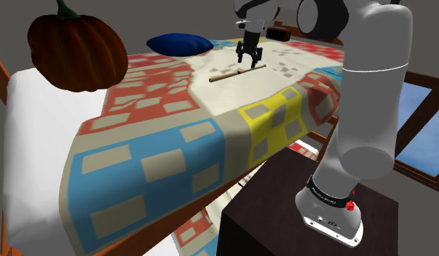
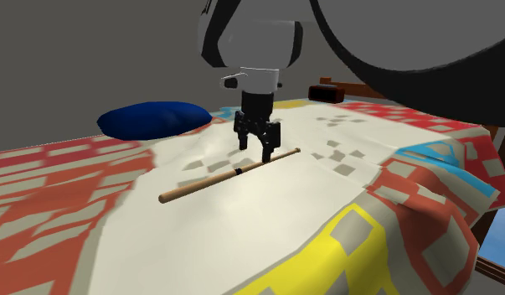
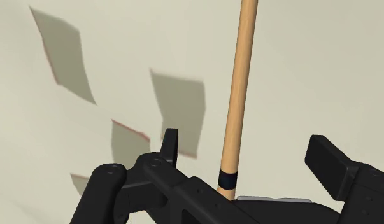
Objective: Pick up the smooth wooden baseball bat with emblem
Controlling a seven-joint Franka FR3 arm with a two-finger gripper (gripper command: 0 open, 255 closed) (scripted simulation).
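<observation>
Closest to you in the shoulder view is the dark stand [image 1: 279, 211] with the arm's base on it, hard against the bed. The patchwork quilt [image 1: 159, 149] drapes over the bed's edge. A big dark-orange pumpkin [image 1: 76, 51] looms at that view's upper left, well clear of the work.

Further in, on the pale middle of the quilt, lies the baseball bat [image 2: 204, 183]. It is a slim, light wooden stick lying flat, with a black band [image 3: 227, 180] partway along. Your pincer [image 3: 248, 151] hangs over it pointing straight down, its jaws spread wide and holding nothing. The wrist view shows the shaft running up between the two fingers [image 3: 170, 145] with a gap on each side, so they straddle it crosswise. That is the right alignment for closing across the narrow shaft. It sits just past the band towards the thinner end, probably off the balance point, so expect the bat to tip when lifted. Whether the tips have reached the quilt, you cannot tell from these views.

Beyond the bat rests a blue cushion [image 2: 154, 119], and farther back a small dark box [image 2: 328, 92], both well away from the pincer's reach.
</observation>
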